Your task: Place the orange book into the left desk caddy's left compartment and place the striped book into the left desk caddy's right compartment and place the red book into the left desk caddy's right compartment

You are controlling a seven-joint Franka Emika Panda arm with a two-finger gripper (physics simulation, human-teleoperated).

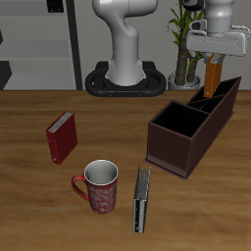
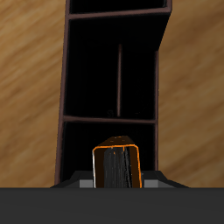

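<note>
Two views, and they split the work. Exterior view shows the whole counter (image 1: 29, 186): the gripper (image 1: 212, 67) is up above the far end of the left desk caddy (image 1: 191, 132), fingers pinching the orange book (image 1: 212, 76), which hangs upright over the left compartment (image 1: 218, 95), bottom edge about at the top of the slanted walls. Can't tell if it touches them.

Wrist view looks straight down along the caddy: orange book (image 2: 118, 166) close up between the fingers, dark face with a bright orange outline, and the black interior past it with a thin divider. Other books don't show there.

Room: red book (image 1: 61, 137) stands well apart from the caddy, open counter around it. Striped book (image 1: 142, 199) lies near the counter's front edge, just beside a red mug (image 1: 99, 187).

Right compartment (image 1: 176, 123) looks black inside, no contents visible.
</note>
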